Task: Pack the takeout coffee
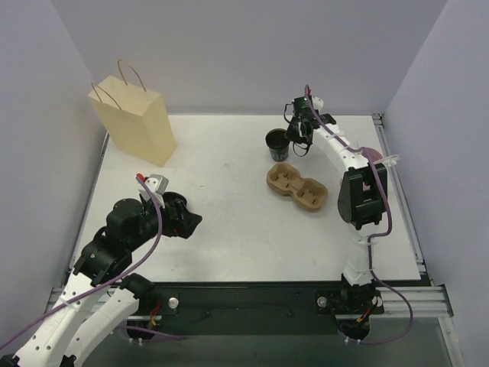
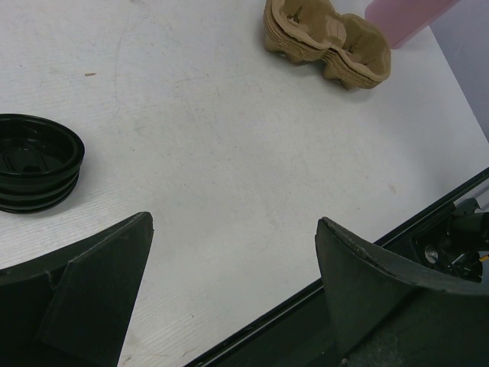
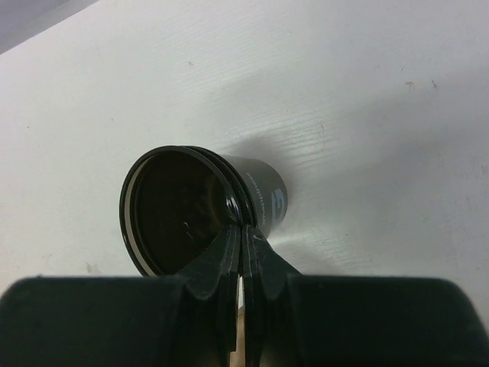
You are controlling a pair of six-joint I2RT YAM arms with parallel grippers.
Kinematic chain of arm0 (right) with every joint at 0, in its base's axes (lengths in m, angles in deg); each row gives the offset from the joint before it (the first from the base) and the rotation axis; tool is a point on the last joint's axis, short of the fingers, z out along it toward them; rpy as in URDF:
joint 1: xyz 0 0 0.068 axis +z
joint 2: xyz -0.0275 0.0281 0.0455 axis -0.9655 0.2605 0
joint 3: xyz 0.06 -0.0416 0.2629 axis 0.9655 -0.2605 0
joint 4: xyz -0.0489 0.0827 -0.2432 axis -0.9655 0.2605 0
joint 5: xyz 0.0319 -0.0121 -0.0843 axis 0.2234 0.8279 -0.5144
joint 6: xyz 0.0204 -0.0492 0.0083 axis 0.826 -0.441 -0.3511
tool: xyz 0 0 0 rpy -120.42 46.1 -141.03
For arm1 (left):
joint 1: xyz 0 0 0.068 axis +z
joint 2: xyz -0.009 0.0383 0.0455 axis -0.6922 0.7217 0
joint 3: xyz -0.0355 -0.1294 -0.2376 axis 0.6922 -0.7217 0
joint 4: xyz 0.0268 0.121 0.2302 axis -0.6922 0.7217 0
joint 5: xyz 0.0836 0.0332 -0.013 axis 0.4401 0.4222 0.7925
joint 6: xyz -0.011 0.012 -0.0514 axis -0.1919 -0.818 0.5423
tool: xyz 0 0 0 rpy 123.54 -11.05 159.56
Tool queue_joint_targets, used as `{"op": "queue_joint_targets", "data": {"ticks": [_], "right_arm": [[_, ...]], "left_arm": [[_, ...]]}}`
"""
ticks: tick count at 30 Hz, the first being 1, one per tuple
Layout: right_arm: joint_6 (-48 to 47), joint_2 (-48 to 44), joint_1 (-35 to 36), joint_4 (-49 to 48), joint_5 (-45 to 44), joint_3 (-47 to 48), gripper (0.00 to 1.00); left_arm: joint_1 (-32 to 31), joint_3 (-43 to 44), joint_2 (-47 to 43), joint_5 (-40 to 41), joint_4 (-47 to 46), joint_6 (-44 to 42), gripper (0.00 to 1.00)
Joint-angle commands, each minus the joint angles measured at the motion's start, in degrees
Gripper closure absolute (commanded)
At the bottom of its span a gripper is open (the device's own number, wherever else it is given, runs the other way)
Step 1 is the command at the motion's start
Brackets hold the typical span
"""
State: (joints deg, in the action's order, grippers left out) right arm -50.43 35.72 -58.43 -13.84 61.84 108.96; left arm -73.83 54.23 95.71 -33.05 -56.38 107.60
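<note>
A black takeout coffee cup is at the back right of the table, with a second rim showing nested in its mouth. My right gripper is shut on the cup's rim on its right side, fingertips pinched together over the edge. I cannot tell whether the cup rests on the table or is lifted. A brown cardboard cup carrier lies just in front of the cup. My left gripper hangs open and holds nothing over the table's left front.
A tan paper bag with handles stands upright at the back left. A stack of black lids lies near the left gripper. A pink object sits by the right edge. The table's black front rail runs under the left fingers.
</note>
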Motion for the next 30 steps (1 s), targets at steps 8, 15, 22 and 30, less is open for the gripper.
{"op": "queue_joint_targets", "data": {"ticks": [8, 15, 22, 30], "right_arm": [[5.0, -7.2, -2.2, -8.1, 3.5, -7.9, 1.00], [7.0, -9.7, -3.6, -12.5, 7.6, -10.7, 1.00], [8.4, -9.9, -4.3, -14.0, 9.5, -11.8, 1.00], [10.5, -11.1, -5.8, -17.9, 12.0, -15.6, 1.00]], "left_arm": [[-0.2, 0.2, -0.1, -0.1, -2.6, 0.5, 0.03], [-0.2, 0.3, 0.0, 0.0, -2.5, 0.6, 0.03], [-0.2, 0.3, 0.0, 0.0, -2.5, 0.6, 0.03], [-0.2, 0.3, 0.1, -0.2, -2.6, 0.6, 0.03]]}}
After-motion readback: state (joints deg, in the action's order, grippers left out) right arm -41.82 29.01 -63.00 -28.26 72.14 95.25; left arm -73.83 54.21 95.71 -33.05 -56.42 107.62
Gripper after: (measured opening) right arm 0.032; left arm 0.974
